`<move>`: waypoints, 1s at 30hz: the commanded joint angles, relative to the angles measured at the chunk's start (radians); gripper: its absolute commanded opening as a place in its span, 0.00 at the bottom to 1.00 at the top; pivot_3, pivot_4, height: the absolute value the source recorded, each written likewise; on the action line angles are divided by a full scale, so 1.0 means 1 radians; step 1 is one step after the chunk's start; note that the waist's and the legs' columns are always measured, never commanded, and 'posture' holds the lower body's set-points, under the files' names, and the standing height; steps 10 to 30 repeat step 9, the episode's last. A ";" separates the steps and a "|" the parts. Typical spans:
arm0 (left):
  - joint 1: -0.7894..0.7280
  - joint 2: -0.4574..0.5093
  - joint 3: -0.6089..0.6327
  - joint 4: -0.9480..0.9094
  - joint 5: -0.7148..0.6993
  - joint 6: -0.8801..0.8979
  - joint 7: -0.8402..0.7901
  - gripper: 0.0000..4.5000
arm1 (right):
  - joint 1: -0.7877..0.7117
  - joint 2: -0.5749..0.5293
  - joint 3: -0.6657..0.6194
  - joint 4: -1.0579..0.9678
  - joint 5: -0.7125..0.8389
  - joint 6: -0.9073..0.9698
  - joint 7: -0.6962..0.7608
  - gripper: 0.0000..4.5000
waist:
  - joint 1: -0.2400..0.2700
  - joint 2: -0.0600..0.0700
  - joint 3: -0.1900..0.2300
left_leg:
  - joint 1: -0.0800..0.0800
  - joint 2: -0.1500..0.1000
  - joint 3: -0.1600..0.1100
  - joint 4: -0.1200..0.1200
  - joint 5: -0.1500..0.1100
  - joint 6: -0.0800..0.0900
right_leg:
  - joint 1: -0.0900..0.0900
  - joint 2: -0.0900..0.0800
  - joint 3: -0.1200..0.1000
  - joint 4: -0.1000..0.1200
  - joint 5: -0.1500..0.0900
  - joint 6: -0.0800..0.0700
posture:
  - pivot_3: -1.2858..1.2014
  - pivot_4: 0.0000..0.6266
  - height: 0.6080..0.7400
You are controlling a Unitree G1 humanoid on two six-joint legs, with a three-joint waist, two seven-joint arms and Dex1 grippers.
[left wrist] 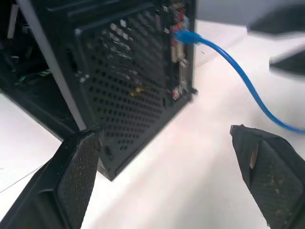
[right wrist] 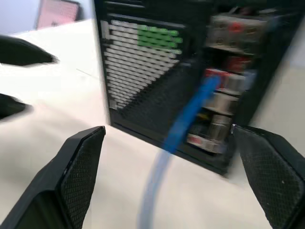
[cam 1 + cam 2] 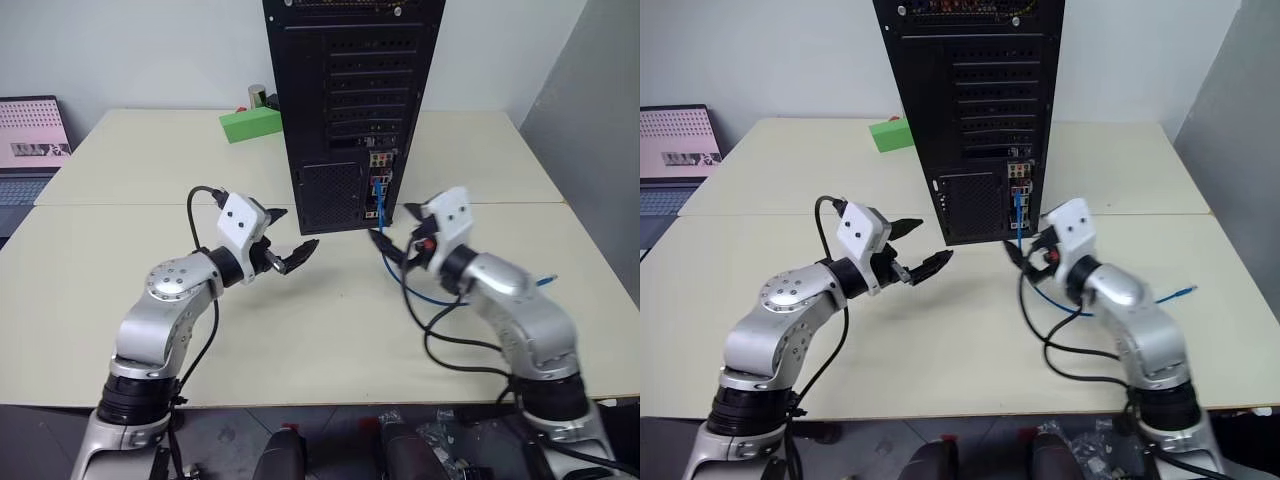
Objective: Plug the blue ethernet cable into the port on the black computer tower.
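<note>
At the top centre of the frame the black computer tower (image 3: 350,110) stands on the table (image 3: 300,330), and the blue ethernet cable (image 1: 238,71) is plugged into the port (image 3: 379,186) in the connector strip low on its rear panel. From there the cable runs down onto the table toward the lower right. The left gripper (image 3: 290,240), left of centre, and the right gripper (image 3: 392,232), just right of the tower's base, both have their fingers spread apart, holding nothing.
</note>
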 commanded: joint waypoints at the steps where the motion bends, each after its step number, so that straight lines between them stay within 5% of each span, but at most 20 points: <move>1: -0.010 0.048 -0.008 -0.035 -0.016 -0.005 -0.068 1.00 | -0.043 -0.062 -0.064 0.012 0.059 -0.055 0.120 1.00 | -0.001 0.000 0.000 | 0.000 0.000 0.000 0.000 0.000 0.000 | 0.000 0.000 0.000 0.000 0.000 0.000 | 0.52 0.24 1.00; 9: -0.022 0.116 0.040 -0.042 -0.106 -0.003 -0.195 1.00 | -0.089 -0.172 -0.107 0.084 0.155 -0.093 0.324 1.00 | 0.002 0.000 0.001 | 0.000 0.000 0.000 0.000 0.000 0.000 | 0.000 0.000 0.000 0.000 0.000 0.000 | 0.52 0.24 1.00; 30: -0.022 0.116 0.040 -0.042 -0.106 -0.003 -0.195 1.00 | -0.089 -0.172 -0.107 0.084 0.155 -0.093 0.324 1.00 | 0.002 0.000 0.001 | 0.000 0.000 0.000 0.000 0.000 0.000 | 0.000 0.000 0.000 0.000 0.000 0.000 | 0.52 0.24 1.00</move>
